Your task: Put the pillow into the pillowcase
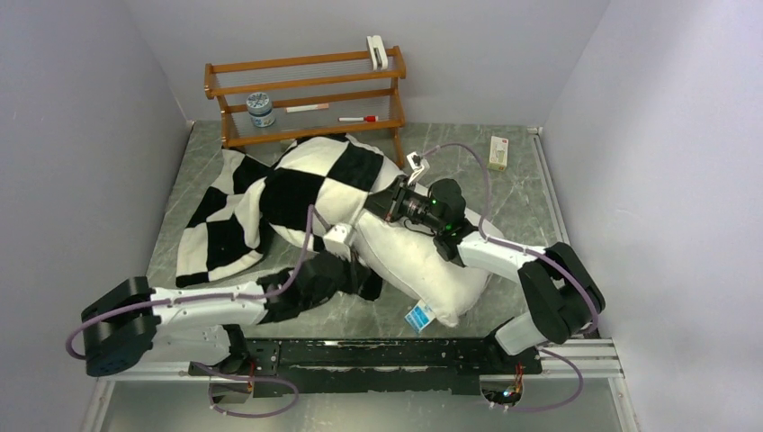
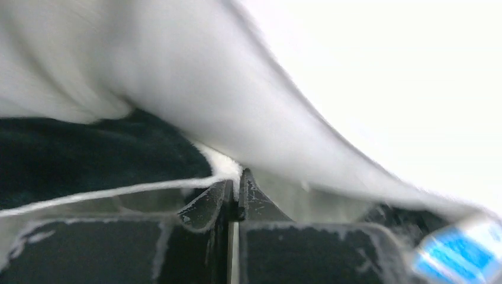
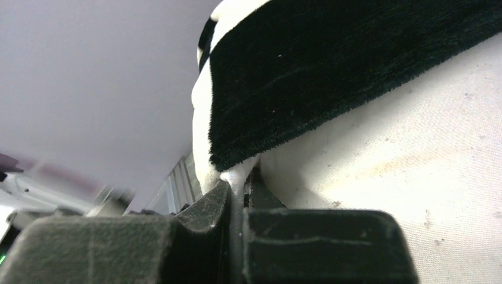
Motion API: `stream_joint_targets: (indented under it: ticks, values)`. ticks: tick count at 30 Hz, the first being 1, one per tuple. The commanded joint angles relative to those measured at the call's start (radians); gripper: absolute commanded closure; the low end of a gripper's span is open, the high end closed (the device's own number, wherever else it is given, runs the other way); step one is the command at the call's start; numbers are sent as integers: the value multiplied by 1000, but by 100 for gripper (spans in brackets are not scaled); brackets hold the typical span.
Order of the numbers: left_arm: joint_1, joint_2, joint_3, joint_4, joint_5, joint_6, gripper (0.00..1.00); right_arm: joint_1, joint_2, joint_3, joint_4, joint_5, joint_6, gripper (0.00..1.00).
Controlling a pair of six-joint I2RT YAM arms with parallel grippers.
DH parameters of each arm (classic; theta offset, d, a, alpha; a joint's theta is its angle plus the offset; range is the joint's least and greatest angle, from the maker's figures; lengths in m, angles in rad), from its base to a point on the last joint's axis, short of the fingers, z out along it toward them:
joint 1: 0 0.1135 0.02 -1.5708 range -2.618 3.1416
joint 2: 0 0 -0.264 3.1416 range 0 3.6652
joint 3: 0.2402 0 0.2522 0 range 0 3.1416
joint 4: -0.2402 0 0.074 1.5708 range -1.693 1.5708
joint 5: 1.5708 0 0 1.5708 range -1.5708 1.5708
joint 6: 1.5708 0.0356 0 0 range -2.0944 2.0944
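Pillow [image 1: 423, 261]: lies slanted in the middle of the tabletop [image 1: 531, 207]. Its bare white end points to 5 o'clock. Its far end, toward 11 o'clock, is covered by the pillowcase.
Tag [image 1: 418, 316]: small, blue and white, on the pillow's near corner at 6 o'clock. It also shows at the lower right of the left wrist view.
Pillowcase [image 1: 306, 180]: black and white squares, pulled over about the far half of the pillow. The loose remainder lies flat on the tabletop toward 9 o'clock. One black fold lies beside the pillow at 7 o'clock.
Left gripper [image 2: 235, 189]: the fingers are pressed together. A fluffy white bit of the pillowcase edge sits between the tips. Black plush is on its left and the white pillow hangs over it. In the top view the gripper itself is in view at the pillow's left side.
Right gripper [image 3: 240, 186]: closed narrow on the white hem of the pillowcase, just under a black square. The pillow's bare cloth touches it on the right. In the top view it is on top of the pillow, near the centre.
Rack [image 1: 306, 85]: wooden, at 12 o'clock against the back wall, with a jar [image 1: 261, 110] and a red marker [image 1: 358, 118] on it.
Box [image 1: 498, 153]: small, at 1 o'clock, well apart from the pillow.
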Motion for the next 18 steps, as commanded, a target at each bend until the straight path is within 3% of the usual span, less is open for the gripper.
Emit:
stream_joint_targets:
  ticks: [1,4,6,11,15,18]
  values:
    - [-225,-63,-56,147,-60,32,95,-10,42,89,231,60,78,100]
    - [-260,-87,-76,220,-21,0,95,-9,57,100,243,58,105,100]
    - [-292,-128,-28,159,-64,31,95,-4,43,94,216,58,106,100]
    - [-309,-238,87,24,-119,83,95,38,-77,102,17,58,39,100]
    - [-337,-309,169,-24,-118,91,95,102,-143,133,-64,56,103,100]
    - [-379,-341,272,-74,-117,128,95,198,-178,226,-224,86,122,100]
